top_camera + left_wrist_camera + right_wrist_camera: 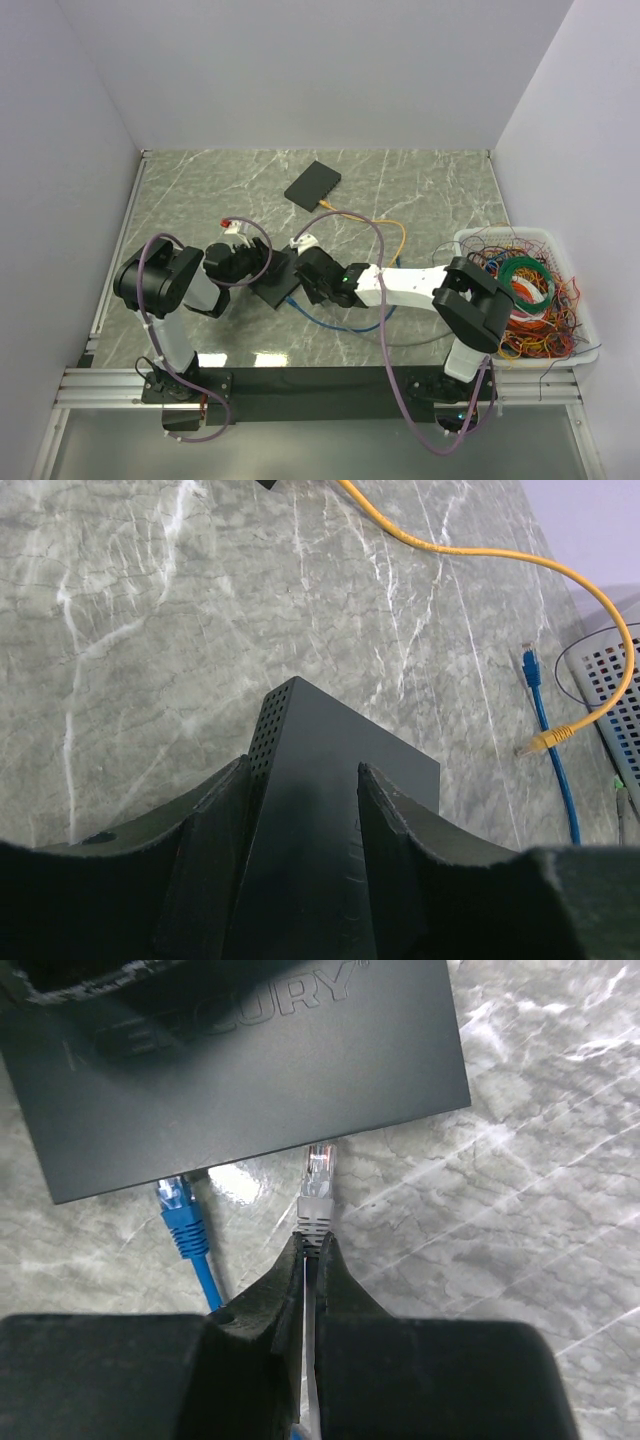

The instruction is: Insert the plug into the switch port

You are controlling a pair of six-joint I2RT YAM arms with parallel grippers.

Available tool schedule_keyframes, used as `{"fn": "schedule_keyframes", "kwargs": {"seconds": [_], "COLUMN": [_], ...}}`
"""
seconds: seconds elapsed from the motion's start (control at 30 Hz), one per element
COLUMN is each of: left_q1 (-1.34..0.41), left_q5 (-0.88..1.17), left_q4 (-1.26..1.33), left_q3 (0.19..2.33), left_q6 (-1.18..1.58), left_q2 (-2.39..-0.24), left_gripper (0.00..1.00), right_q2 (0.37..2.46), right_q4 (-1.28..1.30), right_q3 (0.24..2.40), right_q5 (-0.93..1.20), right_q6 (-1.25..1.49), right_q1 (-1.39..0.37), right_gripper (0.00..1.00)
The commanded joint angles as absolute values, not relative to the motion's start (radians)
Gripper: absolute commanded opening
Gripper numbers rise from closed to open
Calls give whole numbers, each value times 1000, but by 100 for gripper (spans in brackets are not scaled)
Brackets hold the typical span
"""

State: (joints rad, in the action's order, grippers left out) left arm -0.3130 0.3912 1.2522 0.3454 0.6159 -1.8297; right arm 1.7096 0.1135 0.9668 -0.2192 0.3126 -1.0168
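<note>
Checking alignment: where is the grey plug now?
Right wrist view: the grey plug sits at centre in the right gripper, its tip at the switch edge, just right of the blue plug.

Grey-green marbled table (200, 200) closed in by plain white walls (300, 70) at left, right and far side, with a flat black box (313, 185) lying skewed toward the far middle. From just beside that box's near edge, a thin yellow cable (385, 225) looping rightward across the stone and curling back to a yellow plug (548, 738), close by a blue cable (562, 780) snaking over the middle of the table. At the near right, a white plastic basket (487, 233) crammed with a tangle of wires (535, 320) in red, orange and yellow, a green coil (525, 272) on top, loose strands spilling over the rim.
</note>
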Motion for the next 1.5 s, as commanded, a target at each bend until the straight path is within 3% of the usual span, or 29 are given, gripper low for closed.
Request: {"fn": "schedule_keyframes", "kwargs": {"seconds": [0.0, 0.87, 1.47], "left_q1": [-321, -321, -321], "left_q5": [445, 462, 581], "left_q4": [1272, 1261, 1209], "left_q3": [365, 379, 439], "left_q6": [607, 606, 581], "left_q2": [-1841, -1852, -1896], "left_gripper": [52, 50, 50], "right_q2": [1644, 1703, 1795], "right_q4": [80, 2, -64], "right_q3": [1011, 980, 976], "right_q5": [-255, -201, -215], "right_q6": [307, 324, 299], "right_q1": [-1023, -1023, -1020], "right_gripper": [0, 0, 0]}}
